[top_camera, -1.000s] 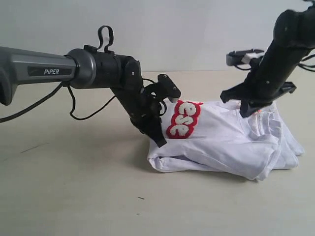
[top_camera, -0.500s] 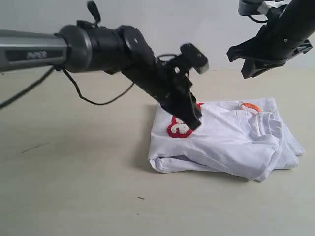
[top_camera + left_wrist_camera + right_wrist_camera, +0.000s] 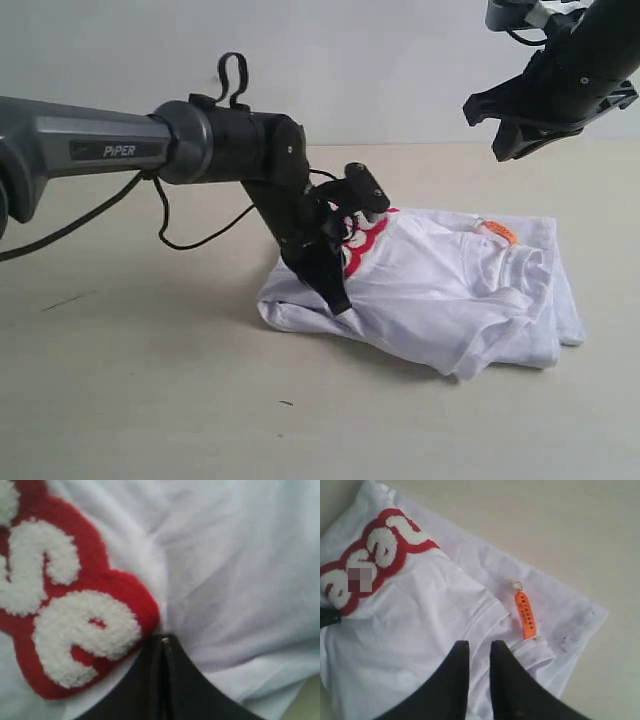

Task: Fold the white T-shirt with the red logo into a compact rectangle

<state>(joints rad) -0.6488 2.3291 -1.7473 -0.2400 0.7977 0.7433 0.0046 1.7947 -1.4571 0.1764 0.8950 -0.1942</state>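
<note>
The white T-shirt (image 3: 450,290) lies as a soft, rumpled bundle on the table (image 3: 140,400), fuzzy red logo (image 3: 65,610) uppermost. The left gripper (image 3: 162,642), jaws closed, presses the cloth. The right gripper (image 3: 477,647) hangs above, slightly parted, empty.

Left arm (image 3: 60,150) grey, marked PiPER; looping black cable (image 3: 180,247); left end effector (image 3: 342,303) black, wedge-shaped.

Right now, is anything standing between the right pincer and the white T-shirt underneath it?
Nothing visible does. The right pincer hangs empty above the white T-shirt, with only open air down to the collar beside the orange tag. The left pincer sits at the shirt's opposite edge, by the red logo, out of that path.
</note>
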